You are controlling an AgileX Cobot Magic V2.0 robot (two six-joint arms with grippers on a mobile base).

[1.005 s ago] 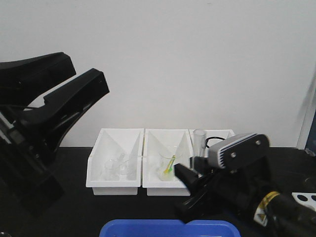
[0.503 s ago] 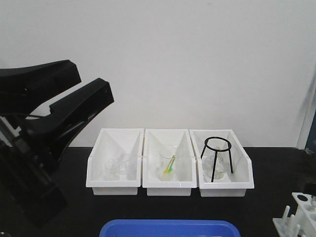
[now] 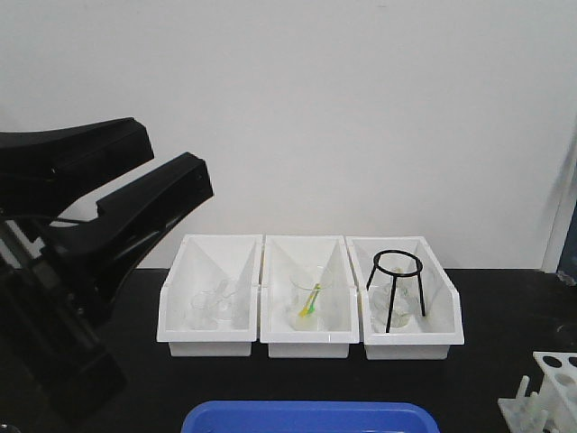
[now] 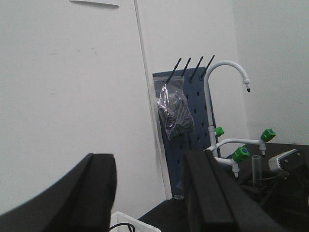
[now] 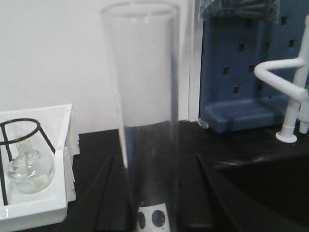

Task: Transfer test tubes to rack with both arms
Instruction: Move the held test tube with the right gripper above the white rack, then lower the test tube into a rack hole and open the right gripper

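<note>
A clear test tube (image 5: 147,96) stands upright and fills the middle of the right wrist view. My right gripper (image 5: 153,193) is shut on its lower part, one black finger (image 5: 108,198) on each side. Under it show the holes of the white rack (image 5: 152,218). The rack (image 3: 552,390) sits at the bottom right corner of the front view, pegs toward the left. My left gripper (image 3: 176,155) hangs high at the left, open and holding nothing. In the left wrist view the far tube stands to the right of the left gripper's fingers.
Three white bins (image 3: 209,336) line the back of the black table; the right one holds a black tripod stand (image 3: 395,287) and a round flask (image 5: 26,169). A blue tray (image 3: 306,417) lies at the near edge. A white tap (image 4: 227,72) and blue pegboard (image 5: 241,72) stand to the right.
The right arm has left the front view toward the lower right, uncovering the right bin and the rack. The left arm has crept slightly to the right.
</note>
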